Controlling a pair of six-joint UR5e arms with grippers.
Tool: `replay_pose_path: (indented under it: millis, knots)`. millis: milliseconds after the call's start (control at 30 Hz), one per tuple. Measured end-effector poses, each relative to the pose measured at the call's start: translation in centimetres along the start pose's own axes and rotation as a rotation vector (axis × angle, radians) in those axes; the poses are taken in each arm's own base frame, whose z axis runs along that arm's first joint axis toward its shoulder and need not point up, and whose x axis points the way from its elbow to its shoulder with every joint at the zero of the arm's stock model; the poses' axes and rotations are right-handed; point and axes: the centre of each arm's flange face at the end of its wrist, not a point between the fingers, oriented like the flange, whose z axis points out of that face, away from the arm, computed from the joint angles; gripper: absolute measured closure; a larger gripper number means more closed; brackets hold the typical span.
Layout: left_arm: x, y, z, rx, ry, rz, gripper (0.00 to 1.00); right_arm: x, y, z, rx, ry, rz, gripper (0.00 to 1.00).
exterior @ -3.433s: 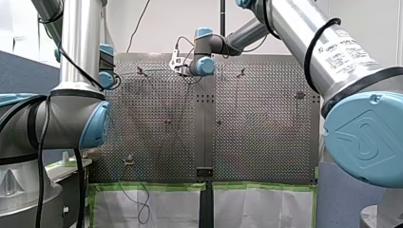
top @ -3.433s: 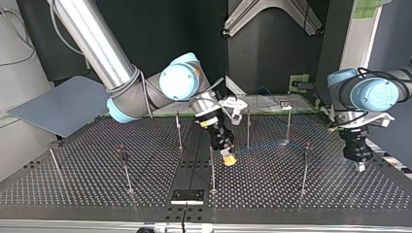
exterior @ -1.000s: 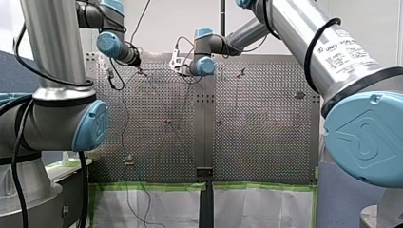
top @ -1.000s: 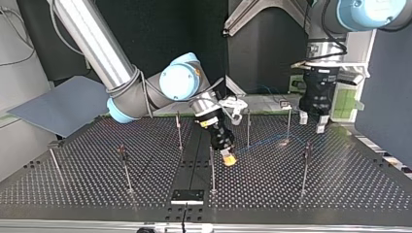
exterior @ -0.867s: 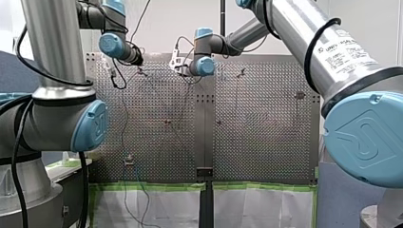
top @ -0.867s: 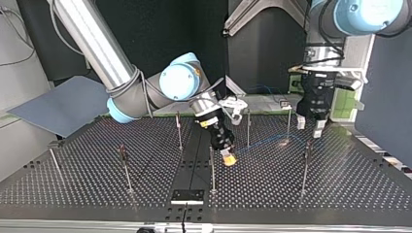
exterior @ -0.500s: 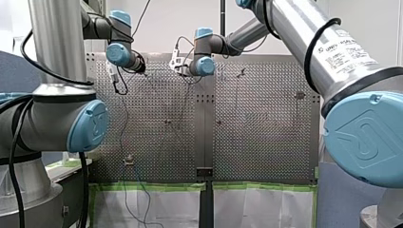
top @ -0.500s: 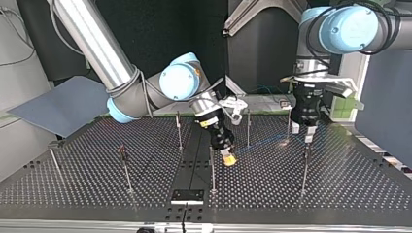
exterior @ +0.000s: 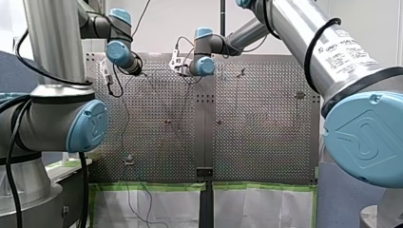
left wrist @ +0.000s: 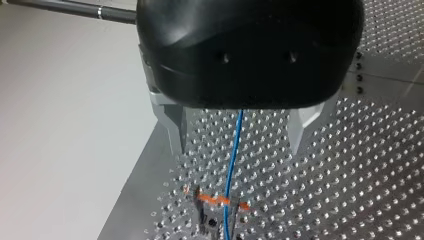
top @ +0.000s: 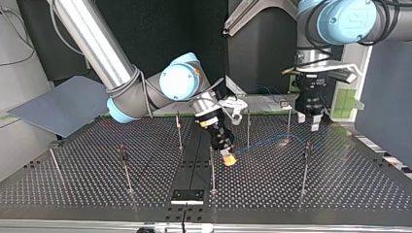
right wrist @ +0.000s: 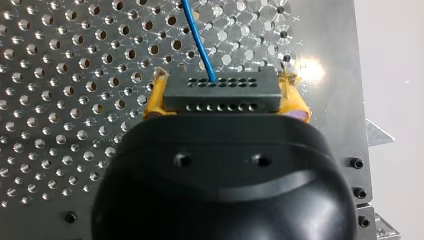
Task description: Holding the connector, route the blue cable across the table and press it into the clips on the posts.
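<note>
My right gripper (right wrist: pixel 222 98) is shut, its yellow pads clamping a black connector (right wrist: pixel 222 90) low over the perforated table (top: pixel 97 179). In the top view it (top: pixel 229 160) sits near the table's middle. The blue cable (right wrist: pixel 197 35) leaves the connector and runs toward the top view's right (top: pixel 262 141). My left gripper (left wrist: pixel 237 150) hangs open above that cable (left wrist: pixel 232 165), one metal finger on each side and not touching it. An orange-marked clip post (left wrist: pixel 215 205) stands under it. In the top view this gripper (top: pixel 308 124) hovers by the far right post (top: pixel 288 124).
Several thin posts stand on the table, among them ones at the top view's middle (top: pixel 212 170), right (top: pixel 306 165) and left (top: pixel 125 167). A grey panel (top: pixel 58 104) lies off the far left corner. The table's edge (left wrist: pixel 125 190) runs just beside my left gripper.
My left arm swung in from the top view's right edge to the far right post, dipped toward it, then lifted slightly. My right gripper with the connector stayed still.
</note>
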Motion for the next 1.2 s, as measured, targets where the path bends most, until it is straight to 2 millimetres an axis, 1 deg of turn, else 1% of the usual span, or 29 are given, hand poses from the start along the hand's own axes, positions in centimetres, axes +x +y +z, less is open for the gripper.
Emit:
replay_pose_path:
  millis: [133, 233, 633, 1200]
  knots:
    - [0.3, -0.2, -1.3, 0.003, 0.011, 0.027, 0.00, 0.0, 0.0, 0.0, 0.000, 0.000, 0.000, 1.00]
    - [0.5, -0.4, -1.7, 0.005, 0.016, 0.037, 0.00, 0.0, 0.0, 0.0, 0.000, 0.000, 0.000, 1.00]
    - [0.6, -0.9, -2.0, 0.014, 0.020, 0.040, 0.00, 0.0, 0.0, 0.0, 0.000, 0.000, 0.000, 1.00]
    - [0.7, -0.9, -2.0, 0.014, 0.020, 0.040, 0.00, 0.0, 0.0, 0.0, 0.000, 0.000, 0.000, 1.00]
